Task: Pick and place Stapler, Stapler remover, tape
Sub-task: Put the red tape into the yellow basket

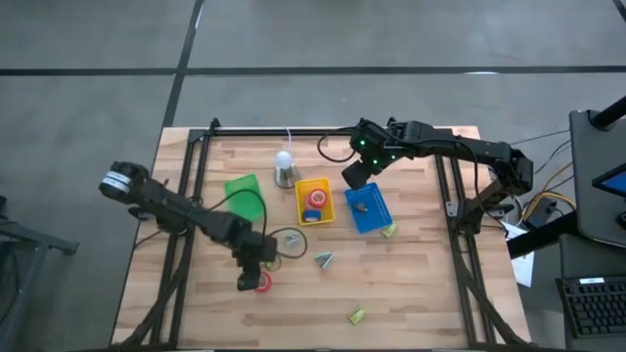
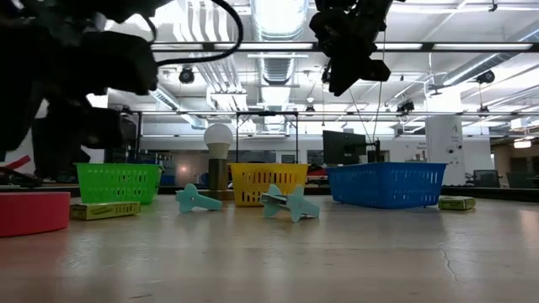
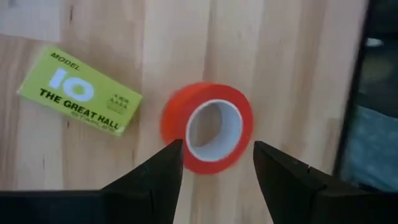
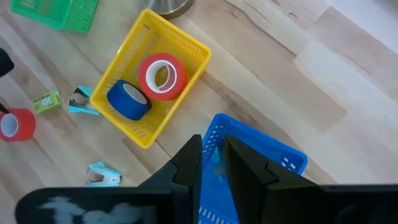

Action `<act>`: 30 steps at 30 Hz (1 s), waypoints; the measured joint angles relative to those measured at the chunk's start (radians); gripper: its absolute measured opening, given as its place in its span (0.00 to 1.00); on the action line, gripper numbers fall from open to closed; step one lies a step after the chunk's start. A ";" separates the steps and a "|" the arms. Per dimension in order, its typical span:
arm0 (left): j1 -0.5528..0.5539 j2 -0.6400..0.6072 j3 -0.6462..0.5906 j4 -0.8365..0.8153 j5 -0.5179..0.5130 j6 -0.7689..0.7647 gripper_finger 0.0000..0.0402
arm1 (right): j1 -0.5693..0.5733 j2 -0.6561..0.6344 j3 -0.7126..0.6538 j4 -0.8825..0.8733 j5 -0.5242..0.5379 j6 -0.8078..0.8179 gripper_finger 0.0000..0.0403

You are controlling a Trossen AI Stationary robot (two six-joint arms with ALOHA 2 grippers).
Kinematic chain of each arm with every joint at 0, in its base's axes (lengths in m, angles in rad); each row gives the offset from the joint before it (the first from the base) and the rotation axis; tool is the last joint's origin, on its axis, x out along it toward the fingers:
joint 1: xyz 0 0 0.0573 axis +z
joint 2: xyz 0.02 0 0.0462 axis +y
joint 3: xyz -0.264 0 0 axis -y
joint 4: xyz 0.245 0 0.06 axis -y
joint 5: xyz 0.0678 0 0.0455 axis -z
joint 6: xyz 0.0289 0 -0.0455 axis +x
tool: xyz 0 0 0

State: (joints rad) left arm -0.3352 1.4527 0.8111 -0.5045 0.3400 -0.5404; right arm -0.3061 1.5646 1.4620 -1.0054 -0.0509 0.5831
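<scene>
Left gripper (image 3: 214, 165) hovers over the red tape (image 3: 208, 127) lying flat on the table near the front edge, beside a staple box (image 3: 81, 91), fingers spread either side, not gripping. Next: drop and pinch it. Right gripper (image 4: 214, 158) waits above the blue basket (image 4: 273, 158), fingers nearly together, empty.

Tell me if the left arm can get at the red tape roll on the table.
Probably yes: the left gripper is open right over the red tape roll, a finger either side, nothing between; the staple box lies clear.

Red tape (image 3: 208, 127) flat on table; blue tape (image 4: 129, 100) in yellow tray (image 4: 186, 46).
</scene>
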 joint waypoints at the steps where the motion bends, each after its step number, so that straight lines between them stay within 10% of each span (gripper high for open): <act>1: -0.016 0.002 -0.006 0.007 -0.041 -0.013 0.49 | 0.000 0.000 0.000 0.000 0.000 0.000 0.16; 13: -0.055 0.078 -0.031 0.027 -0.148 0.007 0.45 | 0.000 0.000 0.000 0.030 0.000 0.002 0.15; 22: -0.035 0.067 -0.031 0.032 -0.139 0.089 0.09 | 0.001 0.000 0.000 0.030 -0.001 0.020 0.14; 30: 0.059 -0.017 0.019 -0.038 -0.174 0.117 0.14 | 0.001 0.000 0.000 0.029 -0.001 0.019 0.14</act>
State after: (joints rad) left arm -0.2765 1.4357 0.8299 -0.5423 0.1665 -0.4238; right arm -0.3054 1.5646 1.4620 -0.9760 -0.0521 0.6022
